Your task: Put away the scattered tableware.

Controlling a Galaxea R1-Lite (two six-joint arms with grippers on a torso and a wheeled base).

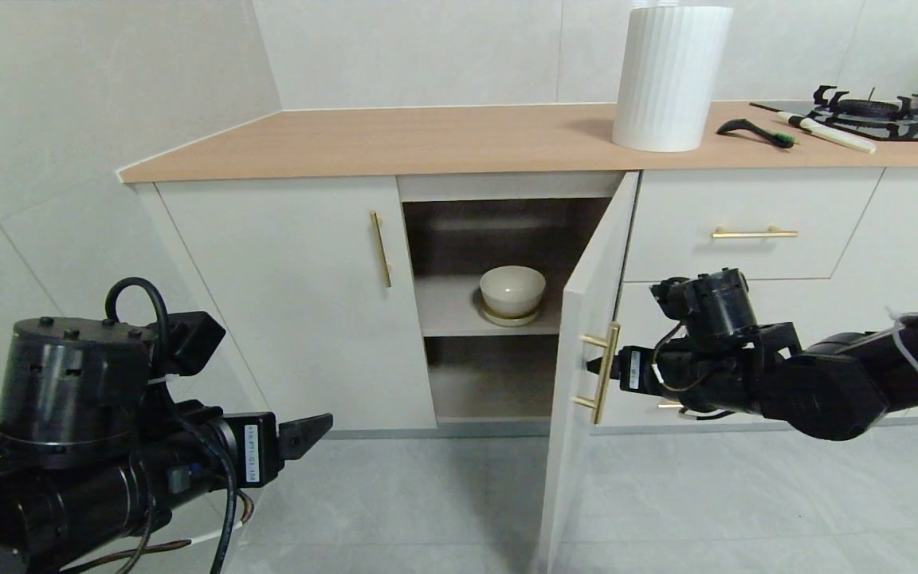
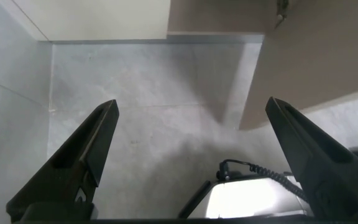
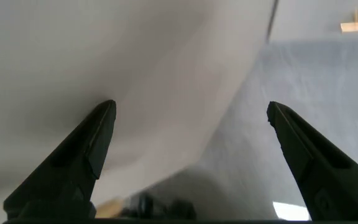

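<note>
Right gripper (image 1: 596, 368): jaws spread, empty, at door handle (image 1: 605, 372).
Left gripper (image 1: 311, 434): jaws apart, 8 o'clock in head view.
Bowl (image 1: 512, 289): on cabinet shelf (image 1: 447, 307), 10 o'clock from door handle.
Risk: I'd say a fingertip snags the door handle and jerks it.

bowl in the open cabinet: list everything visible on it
The bowl is cream, glossy and ceramic by the look, round with a plain rim and no visible pattern. It stands upright, mouth up, and what shows of the inside looks empty. It rests on a small plate of similar colour, about midway along the cabinet's upper shelf. Nothing else touches it.
</note>
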